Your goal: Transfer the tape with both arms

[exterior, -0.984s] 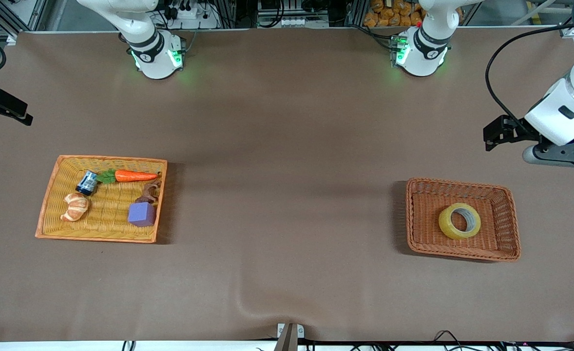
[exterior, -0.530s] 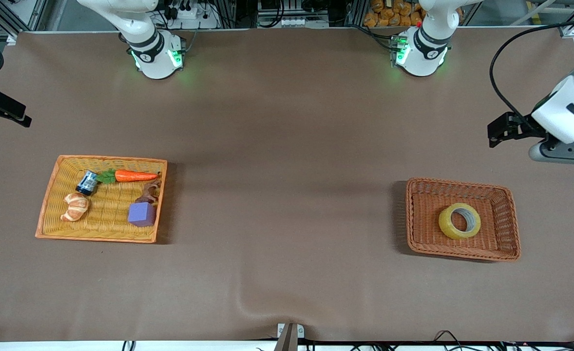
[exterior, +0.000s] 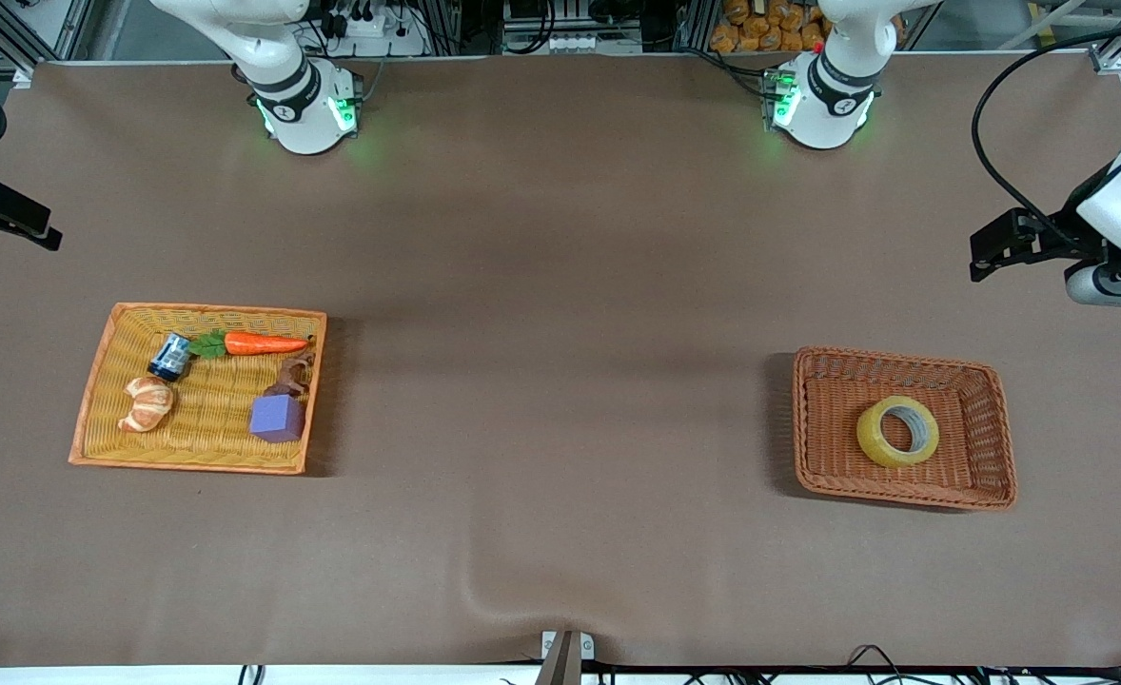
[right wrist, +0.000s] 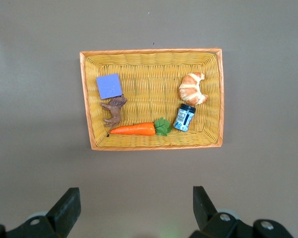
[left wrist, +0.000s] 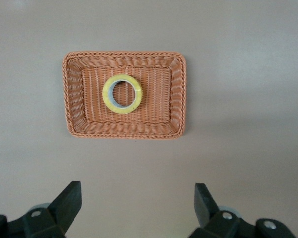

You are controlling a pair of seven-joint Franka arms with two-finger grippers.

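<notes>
The tape (exterior: 870, 433), a yellowish ring with a grey-white core, lies flat in a brown wicker basket (exterior: 903, 360) toward the left arm's end of the table. In the left wrist view the tape (left wrist: 107, 94) and the basket (left wrist: 124, 53) show far below. My left gripper (left wrist: 138, 198) is open and empty, high over bare table beside that basket; its hand (exterior: 1108, 276) shows at the edge of the front view. My right gripper (right wrist: 136, 198) is open and empty, high over bare table beside the yellow basket (right wrist: 151, 51).
The yellow basket (exterior: 94, 381), toward the right arm's end, holds a purple cube (exterior: 277, 419), a carrot (exterior: 265, 343), a croissant (exterior: 147, 403), a small jar (exterior: 169, 357) and a brown figure (exterior: 292, 379). The brown cloth has a wrinkle (exterior: 484, 599) at the table's near edge.
The left arm's hand has risen and drifted toward the left arm's end of the table, partly leaving the front view. The tape and both baskets have not moved.
</notes>
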